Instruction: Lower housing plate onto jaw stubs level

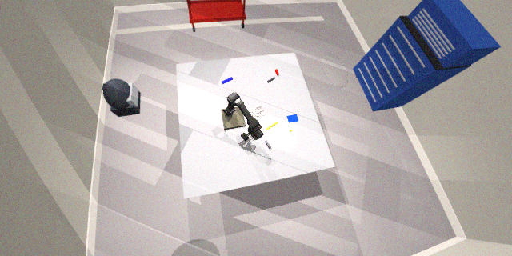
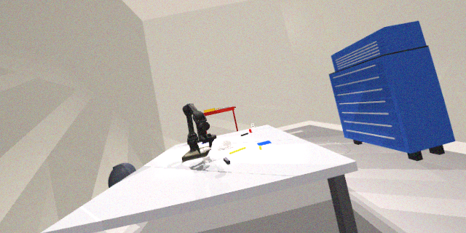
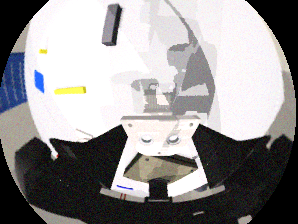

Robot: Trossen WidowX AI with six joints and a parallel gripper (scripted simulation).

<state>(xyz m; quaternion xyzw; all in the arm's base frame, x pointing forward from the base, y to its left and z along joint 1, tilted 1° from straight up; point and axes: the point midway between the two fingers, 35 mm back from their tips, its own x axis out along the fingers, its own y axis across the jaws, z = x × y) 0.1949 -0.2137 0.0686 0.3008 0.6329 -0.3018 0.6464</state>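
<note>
The step in hand seems to be the lowering of the housing plate point(image 3: 161, 125). The tool point(image 1: 252, 138) point(image 2: 209, 139) point(image 3: 158, 124) is closed upon this plate, one dark finger at each side. The plate is in front of the arm's base plate point(image 1: 238, 123) point(image 2: 187, 158) point(image 3: 150, 171), over the table point(image 1: 208, 168) point(image 2: 175, 196) point(image 3: 245, 80). I cannot tell if it touches the stubs, because the two jaws I cannot make out. The next move calls, I judge, for checking the alignment over both stubs, going down level until it is closed, then opening and moving away straight, so that the plate does not tilt.

The housing plate is pale and smooth, with a straight edge, two larger round holes and small ones near its corners. The base plate is olive and flat. Farther out from it lie a dark grey oblong block point(image 1: 268, 145) point(image 2: 226, 161) point(image 3: 112, 25) and a thin yellow bar point(image 1: 272, 126) point(image 2: 237, 151) point(image 3: 70, 90).
</note>
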